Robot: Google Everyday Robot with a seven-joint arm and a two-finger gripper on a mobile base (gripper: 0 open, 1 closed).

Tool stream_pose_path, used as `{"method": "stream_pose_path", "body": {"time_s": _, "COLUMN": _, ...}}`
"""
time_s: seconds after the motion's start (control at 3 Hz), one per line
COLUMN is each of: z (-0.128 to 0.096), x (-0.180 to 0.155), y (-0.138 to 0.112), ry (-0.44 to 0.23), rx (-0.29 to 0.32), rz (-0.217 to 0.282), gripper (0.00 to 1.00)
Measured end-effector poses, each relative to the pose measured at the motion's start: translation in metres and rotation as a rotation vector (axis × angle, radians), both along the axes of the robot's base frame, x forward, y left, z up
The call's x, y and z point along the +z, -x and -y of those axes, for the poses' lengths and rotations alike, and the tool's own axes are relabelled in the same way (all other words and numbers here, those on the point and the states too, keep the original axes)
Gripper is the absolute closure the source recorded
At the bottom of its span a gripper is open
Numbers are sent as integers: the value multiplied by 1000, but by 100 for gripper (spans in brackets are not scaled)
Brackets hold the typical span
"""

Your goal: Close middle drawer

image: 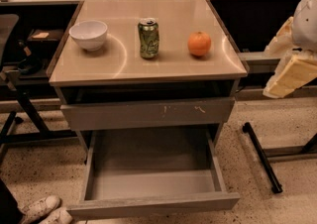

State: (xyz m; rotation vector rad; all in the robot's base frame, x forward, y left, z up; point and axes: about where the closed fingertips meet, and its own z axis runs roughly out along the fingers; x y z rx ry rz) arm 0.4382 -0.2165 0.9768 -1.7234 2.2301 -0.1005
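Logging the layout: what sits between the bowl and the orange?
Camera view: a green can, upright, touching neither. The claw hangs at the right edge, beside the cabinet; the middle drawer stands open.

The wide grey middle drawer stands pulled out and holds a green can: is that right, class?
Not quite: the camera view shows the wide grey middle drawer pulled out but empty; the green can stands on the tan tabletop. The gripper is at the right edge.

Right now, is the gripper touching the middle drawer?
Apart: camera view shows the gripper at the right edge, floor visible between it and the middle drawer.
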Motion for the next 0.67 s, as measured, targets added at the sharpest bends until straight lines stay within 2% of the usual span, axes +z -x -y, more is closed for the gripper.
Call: {"method": "stream_pose_path", "body": {"time_s": 0.67, "z": 0, "x": 0, "y": 0, "ry": 0, "rx": 0, "rz": 0, "gripper": 88}}
